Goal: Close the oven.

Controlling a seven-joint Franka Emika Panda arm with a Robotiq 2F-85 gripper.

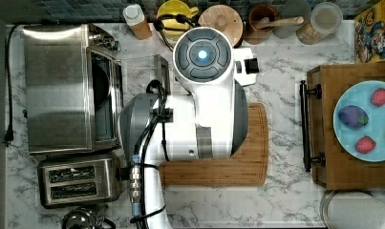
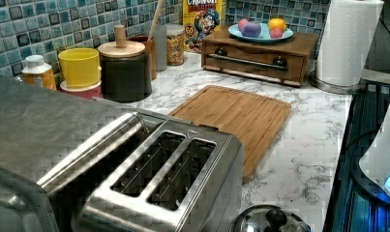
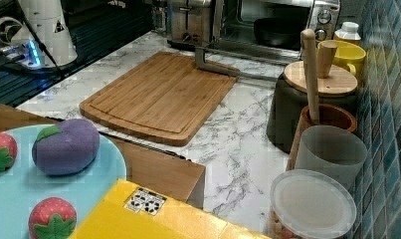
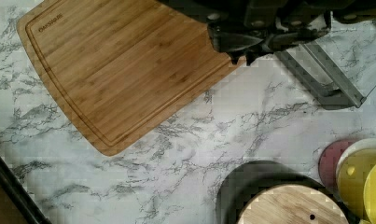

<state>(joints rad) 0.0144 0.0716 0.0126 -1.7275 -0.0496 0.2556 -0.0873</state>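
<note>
The oven sat at the nine o'clock side of the top view, its glass door dropped open flat over the marble counter. From above, the white arm covered much of the cutting board. The right view looked straight into the dark oven cavity, where a dark pan sat, with the door's grey handle just beside the board's far edge. The left view showed the two-slot toaster close up and a cereal box at twelve o'clock reading "CRUNCH". In the wrist view the board bore a small burned-in brand mark, too small to read, and the gripper hung over the board's edge; whether its fingers were parted or closed could not be told.
</note>
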